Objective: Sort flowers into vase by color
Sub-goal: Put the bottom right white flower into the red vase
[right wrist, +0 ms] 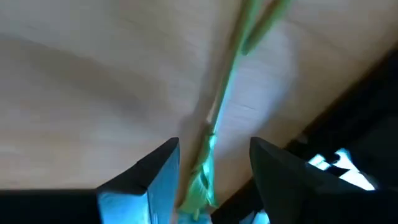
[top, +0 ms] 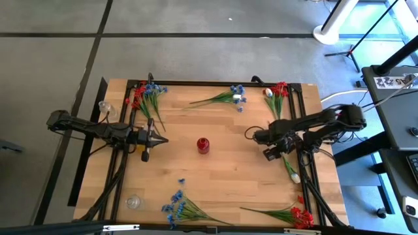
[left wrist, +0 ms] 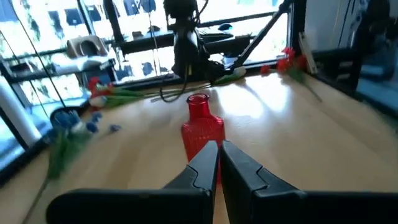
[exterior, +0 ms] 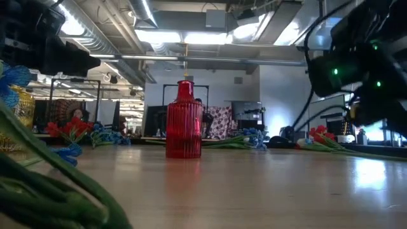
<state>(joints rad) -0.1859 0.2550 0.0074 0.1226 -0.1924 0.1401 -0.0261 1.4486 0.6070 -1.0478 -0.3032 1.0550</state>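
Observation:
A red ribbed vase stands upright at the table's middle; it also shows in the low view and the left wrist view. My left gripper is shut and empty, level, just left of the vase, and also shows in its wrist view. My right gripper is open and points down over a green stem. Its fingers stand on either side of the stem. This stem belongs to a white-tipped sprig lying flat near the right edge.
Flower bunches lie around the table: red and blue at the far left, blue and white at the far middle, red and white at the far right, blue at the near edge, red at the near right. Two clear glasses stand at the left.

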